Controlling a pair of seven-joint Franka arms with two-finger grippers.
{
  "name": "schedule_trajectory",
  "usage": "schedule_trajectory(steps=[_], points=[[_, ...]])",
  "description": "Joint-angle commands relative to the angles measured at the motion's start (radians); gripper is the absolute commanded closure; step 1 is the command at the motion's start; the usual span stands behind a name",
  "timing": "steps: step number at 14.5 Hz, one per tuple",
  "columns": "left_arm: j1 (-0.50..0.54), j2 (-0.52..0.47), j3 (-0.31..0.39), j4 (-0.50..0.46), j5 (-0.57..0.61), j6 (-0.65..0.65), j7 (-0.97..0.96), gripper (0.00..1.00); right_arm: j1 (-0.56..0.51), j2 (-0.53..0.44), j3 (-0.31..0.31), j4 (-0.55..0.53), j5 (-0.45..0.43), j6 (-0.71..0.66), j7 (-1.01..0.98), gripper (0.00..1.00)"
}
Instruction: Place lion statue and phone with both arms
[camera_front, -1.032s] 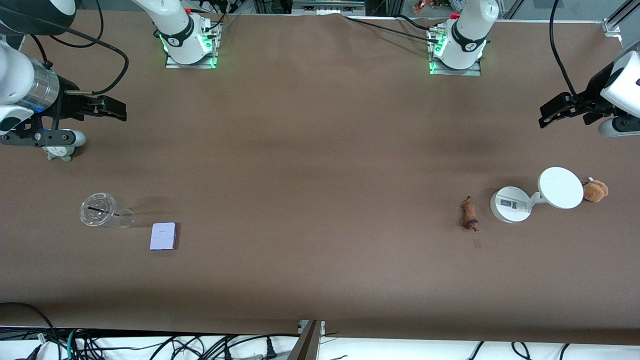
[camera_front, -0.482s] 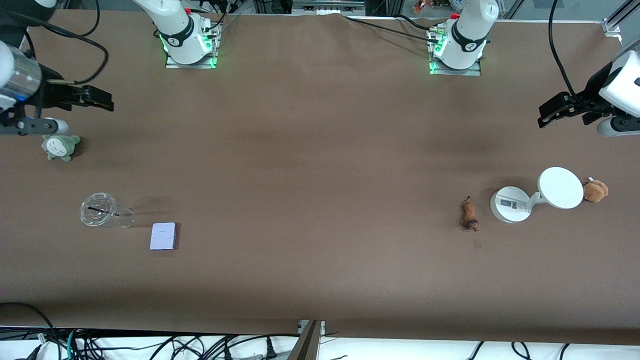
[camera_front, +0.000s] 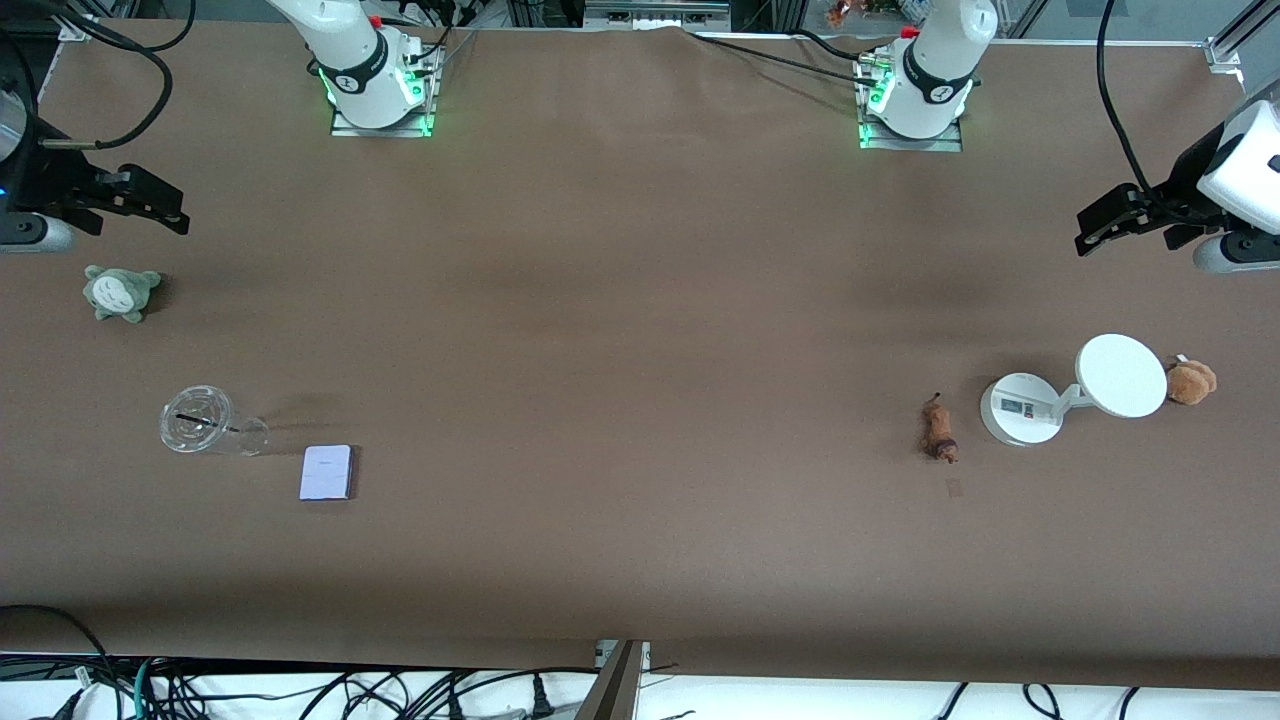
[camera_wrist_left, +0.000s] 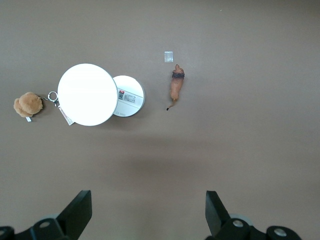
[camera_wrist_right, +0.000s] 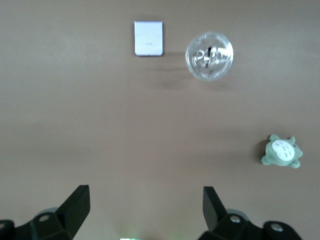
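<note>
The lion statue (camera_front: 939, 430), a slim brown figurine with a thin dark tail, lies on the brown table toward the left arm's end; it also shows in the left wrist view (camera_wrist_left: 175, 88). The phone (camera_front: 327, 472), a pale lavender-white rectangle, lies flat toward the right arm's end and shows in the right wrist view (camera_wrist_right: 148, 38). My left gripper (camera_front: 1095, 232) is open and empty, high over the table's edge at its own end (camera_wrist_left: 148, 212). My right gripper (camera_front: 165, 212) is open and empty, high over its own end (camera_wrist_right: 146, 210).
A white round-based device with a disc (camera_front: 1070, 392) stands beside the lion, with a fluffy brown plush (camera_front: 1190, 381) next to it. A clear plastic cup (camera_front: 205, 424) lies beside the phone. A grey-green plush (camera_front: 120, 292) sits farther from the camera than the cup.
My right gripper has moved up and outward toward the table's end, uncovering the grey-green plush. The left gripper has barely moved. Nothing on the table has moved.
</note>
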Motion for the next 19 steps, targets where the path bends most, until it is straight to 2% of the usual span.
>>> schedule_trajectory(steps=[1, 19], points=[[-0.006, 0.012, 0.002, 0.027, -0.002, -0.016, -0.009, 0.0, -0.026, -0.005, 0.021, 0.018, 0.001, 0.004, -0.019, 0.0], [-0.006, 0.012, 0.002, 0.029, -0.001, -0.016, -0.009, 0.0, -0.02, 0.023, 0.021, 0.03, -0.001, -0.011, -0.019, 0.0]])
